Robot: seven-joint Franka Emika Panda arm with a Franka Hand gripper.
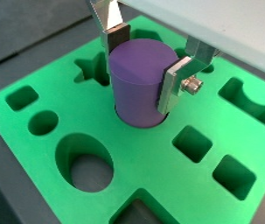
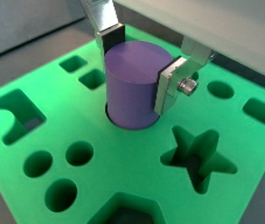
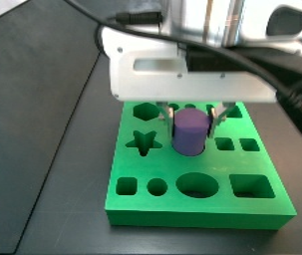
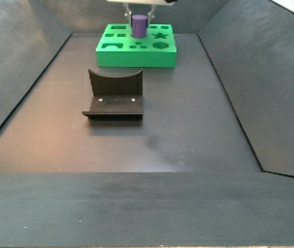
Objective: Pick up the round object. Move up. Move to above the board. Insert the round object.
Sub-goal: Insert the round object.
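Observation:
The round object (image 1: 141, 83) is a smooth purple cylinder standing upright, its lower end inside a round hole of the green board (image 1: 158, 166). My gripper (image 1: 146, 63) is shut on it, with one silver finger and dark pad on each side of its upper part. Both wrist views show this: in a wrist view the cylinder (image 2: 132, 92) sits between the fingers of the gripper (image 2: 141, 63), with the star hole of the board (image 2: 122, 157) beside it. In a side view the cylinder (image 3: 189, 134) stands in the middle of the board (image 3: 180, 209), under the white hand.
The board (image 4: 136, 56) lies at the far end of a dark walled bin. The dark fixture (image 4: 114, 94) stands on the floor in front of it. The arm's black cables hang at the right of the hand (image 3: 293, 95).

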